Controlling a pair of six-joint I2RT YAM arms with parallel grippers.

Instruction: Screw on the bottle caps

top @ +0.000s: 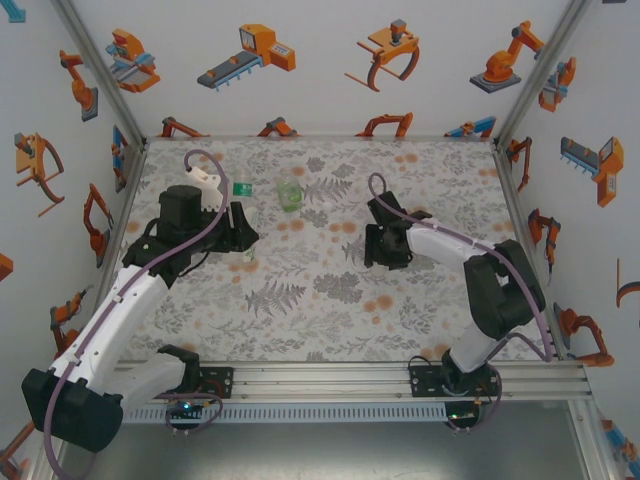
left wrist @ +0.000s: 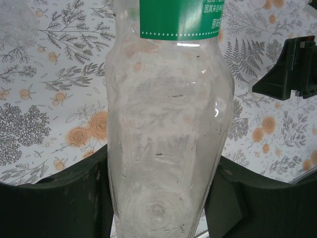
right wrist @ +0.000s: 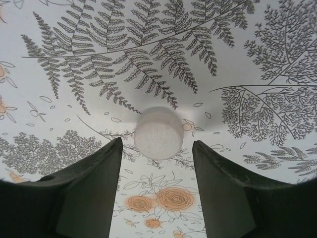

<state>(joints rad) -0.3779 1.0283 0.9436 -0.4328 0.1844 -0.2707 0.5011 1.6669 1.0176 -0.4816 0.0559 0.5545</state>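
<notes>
Though faint overhead, clear bottle [left wrist: 168,124] lengthwise in left tool [left wrist: 158,198], neck seemingly outward.

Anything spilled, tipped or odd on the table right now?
Nothing stands out. The left gripper clamps the clear bottle, and a white cap lies flat on the table at the open right gripper.

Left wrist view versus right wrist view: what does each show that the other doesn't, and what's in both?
Left wrist: a clear bottle with a green label, clamped by the left end effector. Right wrist: a small white cap lying on the table, untouched, in the gap at the open fingertips of the right end effector. Both: the fern-and-flower tabletop and dark fingers along the bottom edge.
</notes>
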